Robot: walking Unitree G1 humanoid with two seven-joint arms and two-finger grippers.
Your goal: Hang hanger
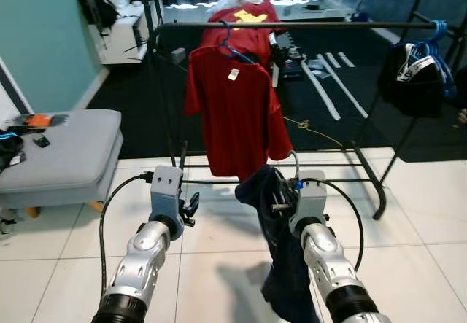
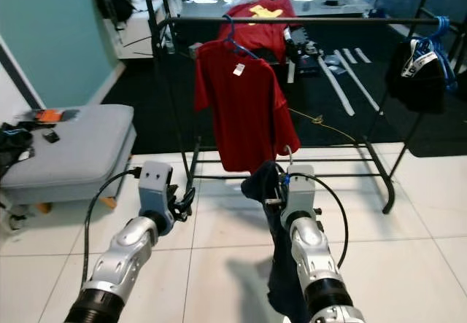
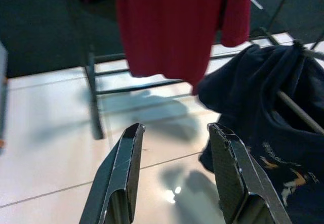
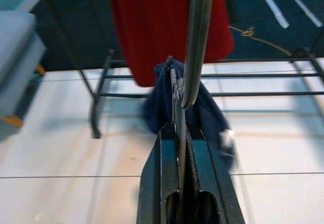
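- Far to the left of the left gripper (image 1: pixel 191 208): a grey bench (image 1: pixel 69 152) against the teal wall, small items on its top, out of the way of the work.
- Left gripper raised at waist height, fingers (image 3: pixel 121 171) spread with only white tile floor (image 1: pixel 219 265) between them; holding nothing, probably kept up as a spare hand to steady the cloth or the rail side.
- Ahead of and above both grippers: a black clothes rack (image 1: pixel 306 25), top rail running across the view, lower rails near the floor just beyond the gripper tips.
- On that rail, ahead of the gap between the grippers: a red T-shirt (image 1: pixel 237 111) on a blue hanger (image 1: pixel 232 46), already hung, marking the occupied spot on the rail.
- Right gripper (image 1: pixel 281 205) pressed together on the metal hanger (image 4: pixel 195 42), pinching the wire low on its neck so the hook stands upright above the fingers, free to catch the rail.
- Dark navy garment (image 1: pixel 281 265) draped on that hanger, hanging below and around the right gripper, almost to the floor.
- Judged step: hanger carried, not yet hung; rail well above the hook, so a lift and forward reach needed, likeliest onto bare rail right of the red T-shirt.
- Far right of the right gripper: dark clothing on blue hangers (image 1: pixel 436 35) at the rack's end.
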